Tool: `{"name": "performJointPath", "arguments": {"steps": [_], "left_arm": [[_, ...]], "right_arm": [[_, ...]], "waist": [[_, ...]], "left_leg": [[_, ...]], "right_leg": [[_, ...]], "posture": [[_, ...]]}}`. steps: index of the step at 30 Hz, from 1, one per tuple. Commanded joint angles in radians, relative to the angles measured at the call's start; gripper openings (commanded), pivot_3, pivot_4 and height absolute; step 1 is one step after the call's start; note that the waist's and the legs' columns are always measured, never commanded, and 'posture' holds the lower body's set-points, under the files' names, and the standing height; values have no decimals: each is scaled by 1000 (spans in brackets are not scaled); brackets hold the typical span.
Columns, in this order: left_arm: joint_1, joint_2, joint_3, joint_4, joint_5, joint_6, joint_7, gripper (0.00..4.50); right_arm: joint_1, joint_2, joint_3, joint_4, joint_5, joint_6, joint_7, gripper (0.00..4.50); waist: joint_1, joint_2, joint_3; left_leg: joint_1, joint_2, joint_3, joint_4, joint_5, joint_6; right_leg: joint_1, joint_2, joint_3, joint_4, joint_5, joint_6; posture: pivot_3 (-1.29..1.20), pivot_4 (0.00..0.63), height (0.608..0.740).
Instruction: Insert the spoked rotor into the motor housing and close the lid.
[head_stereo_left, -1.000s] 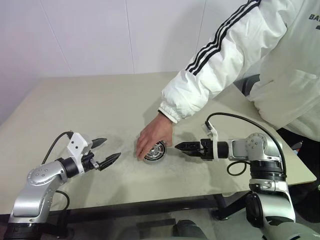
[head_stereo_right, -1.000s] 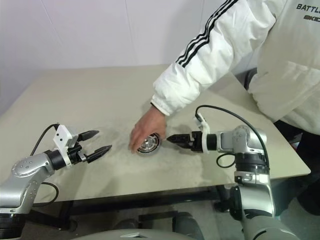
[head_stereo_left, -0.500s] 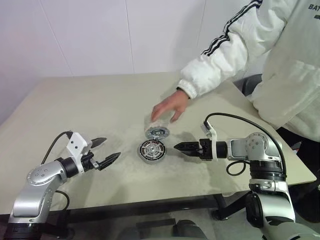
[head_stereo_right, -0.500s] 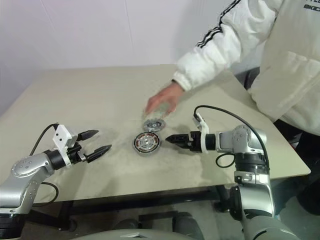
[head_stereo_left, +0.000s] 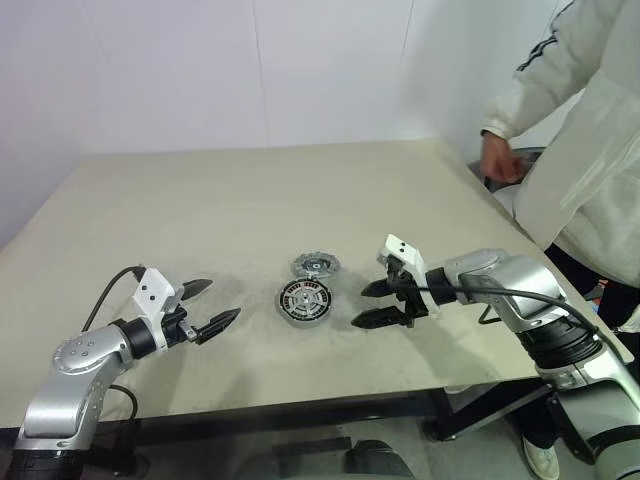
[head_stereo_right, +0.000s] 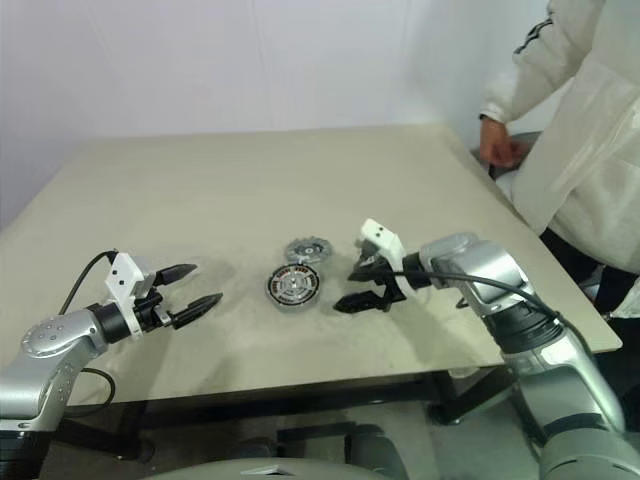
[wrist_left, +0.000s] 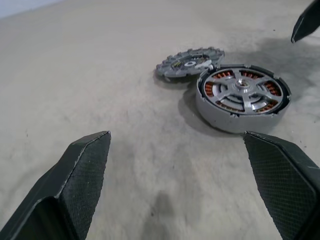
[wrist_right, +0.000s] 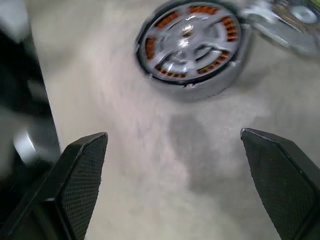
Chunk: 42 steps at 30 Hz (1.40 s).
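Silver-rimmed, the round shallow motor housing (head_stereo_left: 304, 302) lies flat on the beige matte worktop (head_stereo_left: 200, 210), open face up, coppery windings showing between the shiny spokes of the black-rimmed rotor (wrist_left: 243, 90) seated in it. Touching its far edge lies the grey notch-edged metal lid (head_stereo_left: 315, 265) (slightly tilted). Left gripper (head_stereo_left: 211, 305) and right gripper (head_stereo_left: 378, 303) flank the housing, both spread wide, empty.
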Motion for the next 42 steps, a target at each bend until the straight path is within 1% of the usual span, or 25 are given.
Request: {"name": "performJointPath", "arguments": {"steps": [1, 4, 6, 10, 14, 22, 28, 31, 36, 41, 42], "left_arm": [[-1, 4, 29, -31, -10, -17, 6, 4500], [10, 0, 32, -40, -9, -18, 12, 4500], [15, -3, 35, -45, -10, -18, 17, 4500], [29, -8, 40, -57, -13, -17, 25, 4500], [36, -13, 34, -59, -7, -20, 27, 4500], [41, -15, 34, -75, -10, -14, 38, 4500], [32, -11, 35, -73, -10, -11, 38, 4500], [23, -9, 34, -70, -10, -8, 37, 4500], [13, -7, 31, -69, -9, -6, 37, 4500], [18, -8, 36, -79, -10, -2, 42, 4500], [22, -9, 37, -83, -11, -2, 43, 4500]], "right_arm": [[-93, -4, 78, 19, -126, -276, 128, 4456], [-147, 28, 132, 74, -209, -458, 204, 4456], [-170, 52, 155, 108, -247, -533, 244, 4456], [-212, 104, 226, 204, -395, -824, 270, 4456], [-256, 163, 278, 331, -522, -978, 260, 4456], [-318, 251, 279, 524, -662, -1095, 218, 4456], [-339, 280, 277, 594, -716, -1161, 205, 4456], [-342, 297, 270, 608, -722, -1164, 210, 3830], [-345, 325, 265, 619, -728, -1160, 215, 2158], [-346, 350, 259, 619, -727, -1144, 216, 384], [-344, 353, 257, 614, -725, -1136, 220, 129]], "waist": [[-1, 0, 0], [-3, 0, 0], [-1, 0, 0], [1, 0, 0], [0, 0, 0], [-2, 0, 0], [-3, 0, 0], [-3, 0, 0], [-3, 0, 0], [-3, 0, 0], [-5, 0, 0]], "left_leg": [[0, 0, 0, 0, 0, 0], [0, 0, 0, 0, 0, 0], [0, 1, 0, 0, 0, 0], [0, 0, 0, 0, 0, 0], [0, -1, 0, 0, 0, 0], [1, -1, 0, 0, 0, 0], [1, -1, 0, 0, 0, -1], [1, -1, 0, 0, 0, -1], [2, -1, 0, 0, 0, -1], [2, -1, 0, 0, 0, -1], [2, -1, 0, 0, 0, -1]], "right_leg": [[0, 0, 0, 0, 0, 0], [0, 0, 0, 0, 0, 0], [0, 0, 0, 0, 0, 0], [0, -4, 0, 0, 0, 0], [0, -5, 0, 0, 0, -1], [0, -6, 0, 2, 0, -1], [-1, -6, 0, 2, 0, -1], [-1, -6, 0, 2, 0, -1], [-1, -6, 0, 3, 1, -2], [0, -6, 0, 3, 1, -2], [0, -6, 0, 3, 1, -2]], "posture": [[0, 0, 740], [0, 0, 740], [0, 0, 740], [0, 0, 740], [0, 0, 740], [0, 0, 740], [0, 0, 740], [0, 0, 740], [0, 0, 740], [0, 0, 740], [0, 0, 740]]}}
